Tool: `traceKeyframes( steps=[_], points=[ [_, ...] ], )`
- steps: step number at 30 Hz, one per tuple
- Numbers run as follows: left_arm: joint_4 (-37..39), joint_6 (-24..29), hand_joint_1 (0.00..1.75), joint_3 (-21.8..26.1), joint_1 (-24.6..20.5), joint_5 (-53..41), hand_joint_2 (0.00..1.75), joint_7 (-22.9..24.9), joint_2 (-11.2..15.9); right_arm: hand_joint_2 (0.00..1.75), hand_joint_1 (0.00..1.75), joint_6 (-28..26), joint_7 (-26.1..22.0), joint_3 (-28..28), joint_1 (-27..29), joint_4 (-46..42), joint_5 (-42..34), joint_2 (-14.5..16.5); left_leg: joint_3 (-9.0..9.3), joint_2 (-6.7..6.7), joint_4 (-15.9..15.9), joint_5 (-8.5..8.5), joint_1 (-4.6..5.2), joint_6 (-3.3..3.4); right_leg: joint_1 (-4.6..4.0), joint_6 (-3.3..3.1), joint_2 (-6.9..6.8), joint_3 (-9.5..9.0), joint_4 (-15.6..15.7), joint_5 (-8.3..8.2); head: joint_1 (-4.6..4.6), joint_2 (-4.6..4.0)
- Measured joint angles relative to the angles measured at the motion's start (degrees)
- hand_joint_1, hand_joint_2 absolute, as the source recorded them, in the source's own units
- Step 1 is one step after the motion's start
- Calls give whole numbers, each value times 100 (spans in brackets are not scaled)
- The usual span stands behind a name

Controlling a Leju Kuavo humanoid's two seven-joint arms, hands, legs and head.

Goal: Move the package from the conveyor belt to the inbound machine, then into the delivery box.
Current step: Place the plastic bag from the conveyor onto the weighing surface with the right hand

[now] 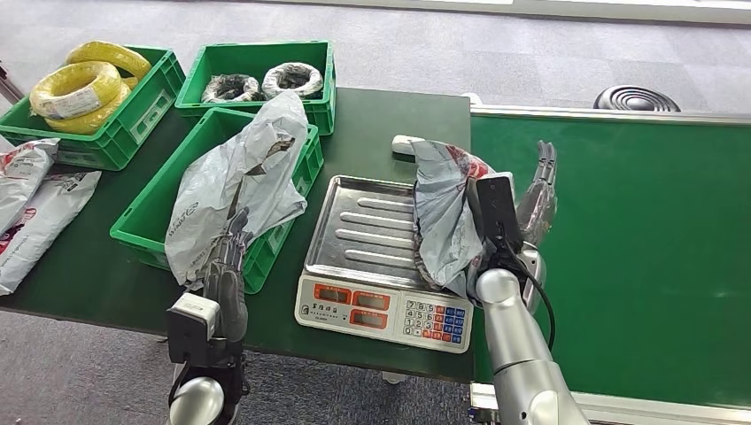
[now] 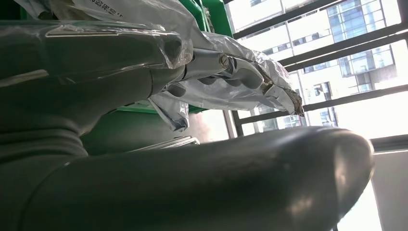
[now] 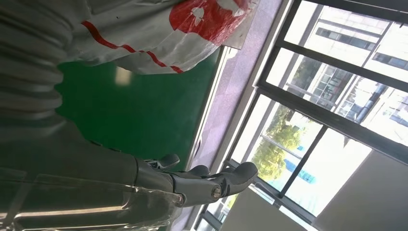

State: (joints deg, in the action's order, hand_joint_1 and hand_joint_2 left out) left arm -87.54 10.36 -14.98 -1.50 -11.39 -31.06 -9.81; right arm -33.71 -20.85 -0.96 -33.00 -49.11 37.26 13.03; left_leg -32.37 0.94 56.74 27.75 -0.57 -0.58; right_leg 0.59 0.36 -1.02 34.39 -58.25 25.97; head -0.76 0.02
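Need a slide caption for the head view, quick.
Left hand is open beside a grey package in the green crate; another package leans on the scale.

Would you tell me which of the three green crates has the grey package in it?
The nearest green crate, beside the scale: the left hand is open beside the grey package in it. The others hold yellow and grey coils.

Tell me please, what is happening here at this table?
A humanoid robot is sorting grey plastic packages. Its left robot hand is open beside one package in the nearest green crate. Another package stands on the right edge of the scale's metal tray, leaning against the right arm; the right robot hand is beside it over the green conveyor belt, fingers extended, apparently not gripping it.
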Motion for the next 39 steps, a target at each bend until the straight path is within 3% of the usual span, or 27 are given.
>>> traceKeyframes(
  steps=[27, 31, 36, 39],
  points=[
    [-2, 63, 0, -5, 155, 8, 0, -80, 21, 175, 0, 169, -26, 54, 153, -192, -23, -33, 0, 0, 0, 0, 0, 0, 0, 0, 0, -1, 0, 0, 0, 0],
    [-2, 69, 0, -5, 155, 8, 0, -83, 21, 175, 0, 204, -243, 113, 220, -366, -187, -27, 0, -1, 0, 0, 0, 0, 0, 0, 0, -1, 0, 0, 0, 0],
    [-2, 79, 0, -4, 148, 8, 0, -86, 22, 175, 0, 944, -1206, 387, 637, -1482, -1269, 13, -2, -3, 0, 0, 0, 0, 0, 0, 0, 1, 0, 0, -1, 0],
    [-2, 76, 0, 2, 146, 9, 0, -99, 27, 175, 0, 996, -1321, 791, 995, -2670, -1394, 19, -5, -1, -1, 2, 0, -1, 0, 0, 0, 5, 0, 1, -1, 0]
  ],
)
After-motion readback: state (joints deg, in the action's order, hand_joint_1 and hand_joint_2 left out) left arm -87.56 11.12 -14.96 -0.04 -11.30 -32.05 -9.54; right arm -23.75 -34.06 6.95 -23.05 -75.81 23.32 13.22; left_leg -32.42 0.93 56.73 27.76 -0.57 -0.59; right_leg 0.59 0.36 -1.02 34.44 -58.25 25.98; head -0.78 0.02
